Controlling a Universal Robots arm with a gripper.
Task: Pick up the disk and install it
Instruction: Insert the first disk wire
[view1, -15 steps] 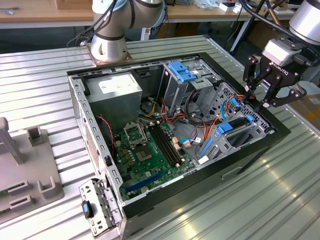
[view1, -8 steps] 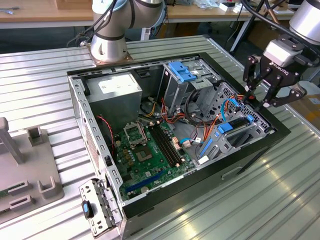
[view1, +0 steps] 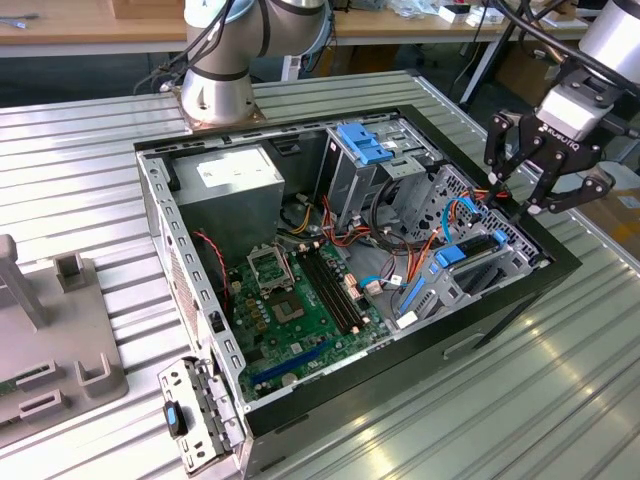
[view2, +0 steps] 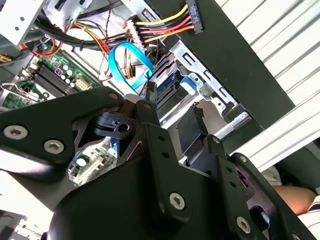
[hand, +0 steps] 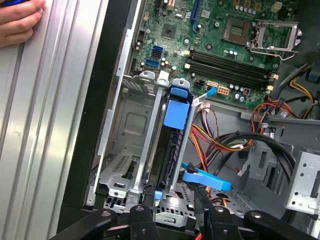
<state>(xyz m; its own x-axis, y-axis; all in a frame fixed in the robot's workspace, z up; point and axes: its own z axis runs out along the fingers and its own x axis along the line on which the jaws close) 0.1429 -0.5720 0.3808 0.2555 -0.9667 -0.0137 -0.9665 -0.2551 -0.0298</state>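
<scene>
Gripper (view1: 515, 195), fingers apart and empty, hovers at the exterior view's upper right, directly over 1 disk (hand: 169, 150), edgewise in the cage in the first wrist view, long axis pointing away.

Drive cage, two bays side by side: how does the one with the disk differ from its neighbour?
The disk bay holds the disk, dark with a blue tab; the empty bay is bare silver metal. The disk bay is on the motherboard side; the empty bay is against the case wall. The gripper sits open at the disk bay's end, not the empty bay's. Shared: one cage, parallel.
</scene>
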